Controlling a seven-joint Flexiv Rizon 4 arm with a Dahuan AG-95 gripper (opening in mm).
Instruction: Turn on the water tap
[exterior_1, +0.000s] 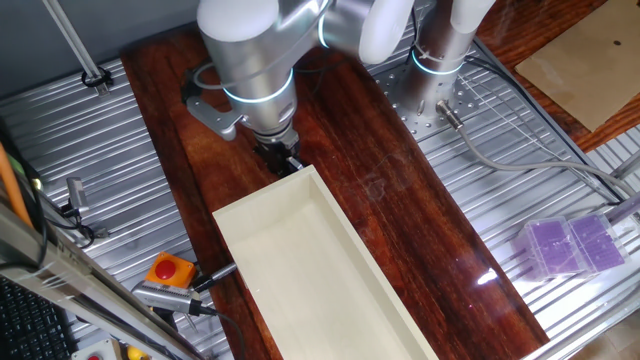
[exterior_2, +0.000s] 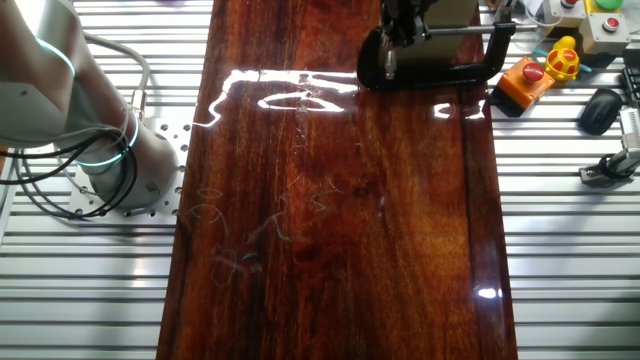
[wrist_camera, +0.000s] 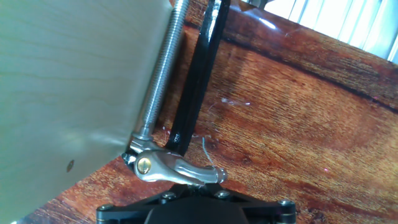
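The tap is a small chrome lever (wrist_camera: 174, 168) on a threaded steel stem (wrist_camera: 163, 68), held in a black C-clamp (exterior_2: 440, 62) on the wooden board. In the hand view the lever lies right across the tips of my gripper (wrist_camera: 196, 185); the black fingers show no gap between them and seem to touch the lever. From one fixed view the gripper (exterior_1: 284, 156) points down just behind the far end of a cream box (exterior_1: 320, 270). From the other fixed view it (exterior_2: 400, 35) stands over the clamp's left end.
The long cream box lies along the dark wooden board (exterior_2: 340, 220). An orange box with a red button (exterior_2: 528, 78) and a black mouse (exterior_2: 600, 108) sit right of the clamp. A purple tray (exterior_1: 578, 245) lies on the metal table. The arm's base (exterior_2: 110, 160) stands left.
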